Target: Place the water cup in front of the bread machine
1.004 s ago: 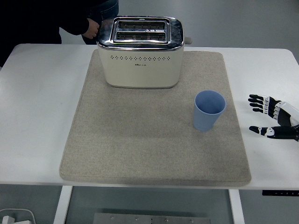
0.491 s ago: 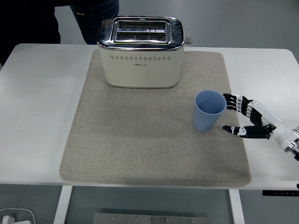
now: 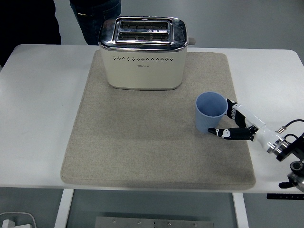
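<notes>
The right hand (image 3: 229, 124) has moved in from the worktop's right edge and now closes around the blue cup (image 3: 210, 112), which shifted slightly left.

A white table (image 3: 42, 118) fills most of the view, with a grey felt mat (image 3: 142, 142) spread over its middle. Beyond the table's far edge lies a grey floor (image 3: 247, 23), where a person in dark clothes (image 3: 28, 21) stands at the far left corner

White table (image 3: 38, 118), carried a beige mat (image 3: 142, 142) across its middle, stretched from near the far edge almost to the near edge
</notes>
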{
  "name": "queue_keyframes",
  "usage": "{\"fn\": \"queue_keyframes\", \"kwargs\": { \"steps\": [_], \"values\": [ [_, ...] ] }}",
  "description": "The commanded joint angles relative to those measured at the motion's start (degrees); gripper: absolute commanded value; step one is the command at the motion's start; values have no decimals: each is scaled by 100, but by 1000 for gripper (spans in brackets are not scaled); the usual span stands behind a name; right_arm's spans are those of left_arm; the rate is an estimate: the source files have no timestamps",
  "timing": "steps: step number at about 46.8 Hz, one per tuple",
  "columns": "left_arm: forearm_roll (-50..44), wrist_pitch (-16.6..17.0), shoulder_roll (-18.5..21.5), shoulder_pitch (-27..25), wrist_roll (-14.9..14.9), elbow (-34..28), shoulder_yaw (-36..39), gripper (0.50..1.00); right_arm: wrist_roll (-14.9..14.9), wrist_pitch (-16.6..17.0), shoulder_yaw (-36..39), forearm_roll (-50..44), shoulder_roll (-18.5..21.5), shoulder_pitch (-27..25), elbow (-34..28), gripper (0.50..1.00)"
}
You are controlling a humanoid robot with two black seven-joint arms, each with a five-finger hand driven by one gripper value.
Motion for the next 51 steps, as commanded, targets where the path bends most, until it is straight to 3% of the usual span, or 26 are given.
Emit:
{"fn": "queue_keyframes", "kwargs": {
  "steps": [1, 15, 20, 22, 26, 28, 29, 51],
  "values": [
    [0, 0, 0, -1, 0, -7, 2, 1000, -1, -25, -45, 0, 42, 80, -37, 915],
    [0, 0, 0, -1, 0, 2, 2, 1000, -204, -77, -71, -9, 297, 212, -80, 913],
    [0, 9, 0, -1, 0, -7, 2, 1000, -221, -227, -246, -9, 394, 344, -159, 887],
    [0, 0, 0, -1, 0, 2, 2, 1000, -265, -297, -378, -9, 394, 423, -177, 838],
    [0, 0, 0, -1, 0, -7, 2, 1000, -370, -403, -581, 9, 394, 581, -221, 648],
    [0, 0, 0, -1, 0, -7, 2, 1000, -379, -403, -625, 26, 403, 643, -221, 530],
    [0, 0, 0, -1, 0, -7, -7, 1000, -388, -385, -634, 35, 403, 669, -221, 500],
    [0, 0, 0, -1, 0, -7, 2, 1000, -546, -376, -625, 307, 350, 863, -19, 500]
  ]
}}
